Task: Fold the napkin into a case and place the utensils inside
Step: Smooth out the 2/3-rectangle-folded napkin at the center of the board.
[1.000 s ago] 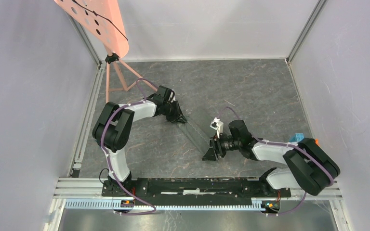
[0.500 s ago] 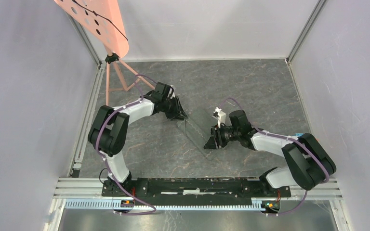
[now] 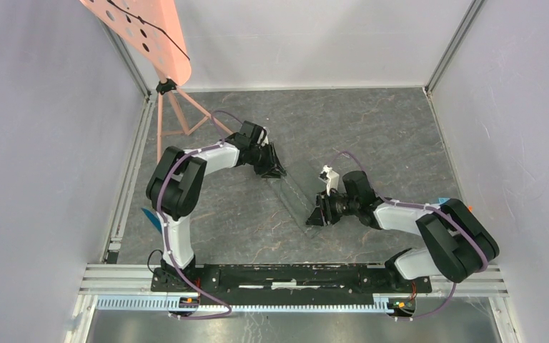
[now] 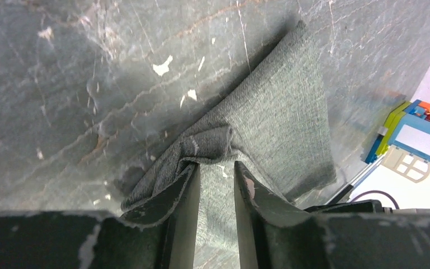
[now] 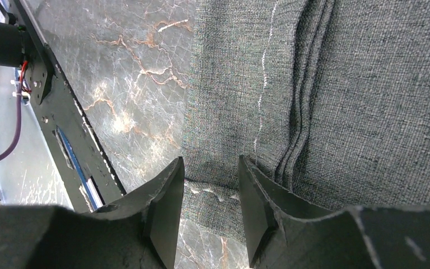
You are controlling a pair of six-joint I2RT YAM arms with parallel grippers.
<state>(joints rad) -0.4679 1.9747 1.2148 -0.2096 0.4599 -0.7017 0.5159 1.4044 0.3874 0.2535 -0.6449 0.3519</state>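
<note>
The napkin [image 3: 294,194] lies on the slate floor as a narrow folded strip running diagonally between my two grippers. My left gripper [image 3: 277,171] is at its far end. In the left wrist view [image 4: 215,165] the jaws stand slightly apart over the cloth [image 4: 280,117], with a bunched fold at the left fingertip [image 4: 193,171]. My right gripper [image 3: 317,216] is at the near end. In the right wrist view [image 5: 210,162] the jaws are apart over the hemmed end of the cloth [image 5: 369,84], whose layered edges show. No utensil is clearly in view.
A chunky blue-and-white toy block [image 4: 417,137] sits by the right arm [image 3: 439,203]. An orange stand [image 3: 179,114] stands at the back left. A small blue sliver [image 3: 151,216] lies beside the left arm. The black rail [image 3: 293,275] runs along the near edge.
Both grippers have shifted slightly along the strip, the left to the right and the right toward the far side. The cloth now lies flatter on the floor.
</note>
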